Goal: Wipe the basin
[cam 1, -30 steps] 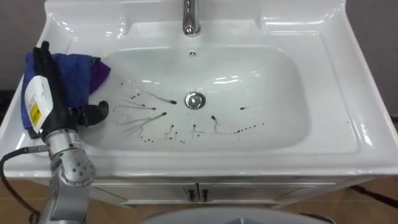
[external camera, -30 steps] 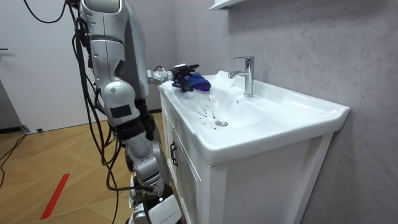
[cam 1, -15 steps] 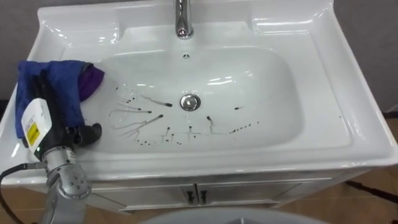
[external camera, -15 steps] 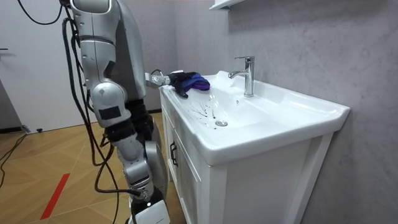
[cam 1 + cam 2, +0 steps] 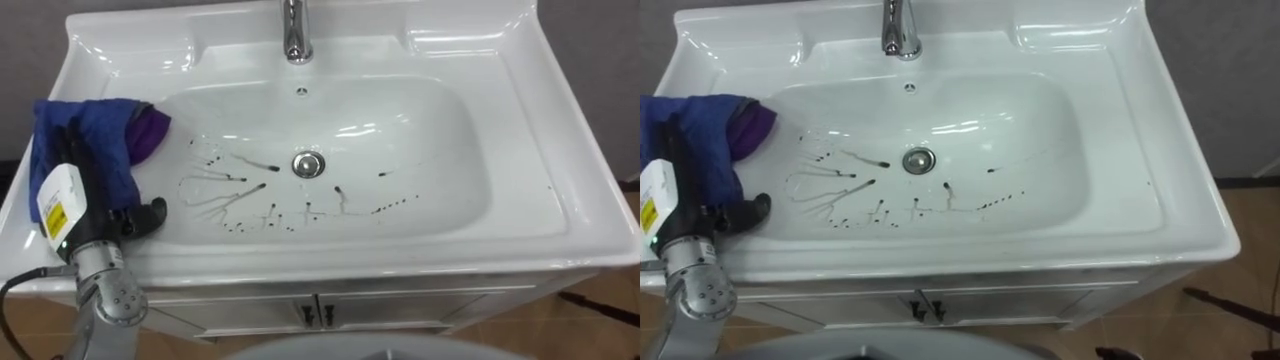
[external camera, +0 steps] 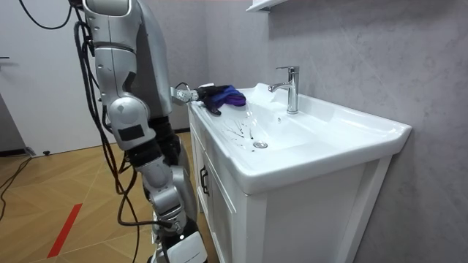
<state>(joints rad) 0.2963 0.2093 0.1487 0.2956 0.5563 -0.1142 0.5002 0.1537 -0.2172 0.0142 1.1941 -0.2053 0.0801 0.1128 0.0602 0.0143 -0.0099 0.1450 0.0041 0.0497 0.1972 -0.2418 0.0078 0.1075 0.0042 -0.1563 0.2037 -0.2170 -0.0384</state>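
Starting at the left robot hand (image 5: pixel 92 205), you find it on the left rim of the basin (image 5: pixel 420 150), lying on top of the blue cloth (image 5: pixel 100 135). It is open, so it does not grip the cloth but only rests on it. Expect the cloth to be light, soft and floppy. It will likely bunch and trail unless you hold it through the thick middle, not by a loose corner. The glazed bowl looks slick, so press firmly. Dark streaks (image 5: pixel 240 190) lie near the cloth, spreading past the drain (image 5: pixel 308 165) toward the bowl's front edge.
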